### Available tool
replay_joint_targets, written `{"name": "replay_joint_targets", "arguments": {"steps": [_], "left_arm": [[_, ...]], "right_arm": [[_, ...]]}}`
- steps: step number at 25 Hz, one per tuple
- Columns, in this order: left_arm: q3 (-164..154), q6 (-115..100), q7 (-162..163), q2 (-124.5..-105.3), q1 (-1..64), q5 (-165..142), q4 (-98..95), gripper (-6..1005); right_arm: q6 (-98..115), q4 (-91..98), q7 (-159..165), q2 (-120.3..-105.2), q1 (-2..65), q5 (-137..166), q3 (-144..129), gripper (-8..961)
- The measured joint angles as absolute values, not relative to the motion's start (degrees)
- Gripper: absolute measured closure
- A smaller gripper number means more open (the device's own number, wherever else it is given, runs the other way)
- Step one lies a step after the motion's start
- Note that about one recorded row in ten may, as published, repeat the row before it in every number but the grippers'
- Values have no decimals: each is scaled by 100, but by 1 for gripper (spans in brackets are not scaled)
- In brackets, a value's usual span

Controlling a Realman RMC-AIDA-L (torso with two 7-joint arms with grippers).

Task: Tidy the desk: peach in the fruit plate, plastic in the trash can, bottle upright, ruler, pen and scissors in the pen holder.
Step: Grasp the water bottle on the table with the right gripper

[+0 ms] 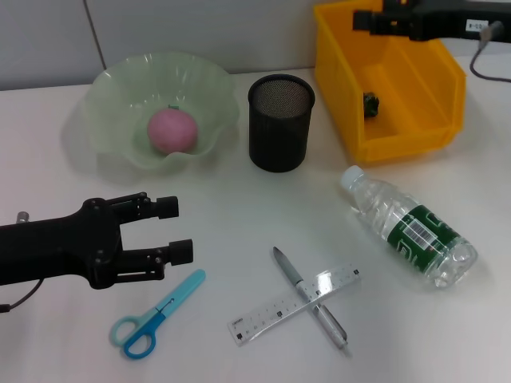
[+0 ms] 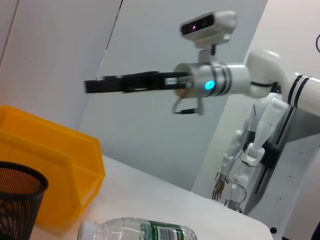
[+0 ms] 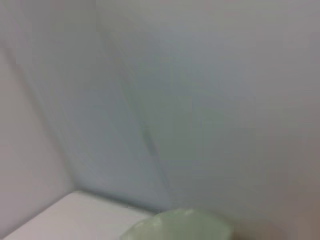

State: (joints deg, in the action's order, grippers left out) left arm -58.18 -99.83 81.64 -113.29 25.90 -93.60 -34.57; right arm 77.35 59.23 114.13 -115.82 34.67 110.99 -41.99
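My tabletop (image 1: 231, 207), cluttered.
On it: fruit plate (image 1: 112, 96), pen holder (image 1: 280, 121), yellow bin (image 1: 415, 136), lying bottle (image 1: 409, 227), scissors (image 1: 156, 316), ruler (image 1: 271, 311) over the pen (image 1: 291, 271).

The bowl (image 1: 162, 108) sits near the back left of the desk (image 1: 231, 215) with the peach (image 1: 172, 131) inside it. Just right of it stands the mesh cup (image 1: 280, 122), and the bin (image 1: 386, 80) fills the back right corner. The bottle (image 1: 407, 226) lies on its side toward the right edge. Near the front edge, the pen (image 1: 310, 297) lies crossed with the ruler (image 1: 295, 304), and the scissors (image 1: 156, 314) lie to their left.
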Motion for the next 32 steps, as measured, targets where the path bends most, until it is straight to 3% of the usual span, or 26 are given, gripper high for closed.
{"name": "replay_joint_targets", "arguments": {"steps": [15,26,32], "left_arm": [[-5818,-9984,8168,-11303,2571,-9361,-3458,195],[-5827,-9985,8138,-11335,2585,-9360,-3458,196],[-5825,-9984,8134,-11346,2568,-9360,-3458,196]], "right_arm": [[10628,7756,13810,-11561,4109,14312,-4926,185],[10657,7526,14394,-11827,4645,16278,-6183,185],[10412,6983,14495,-11852,4761,16412,-6259,184]]}}
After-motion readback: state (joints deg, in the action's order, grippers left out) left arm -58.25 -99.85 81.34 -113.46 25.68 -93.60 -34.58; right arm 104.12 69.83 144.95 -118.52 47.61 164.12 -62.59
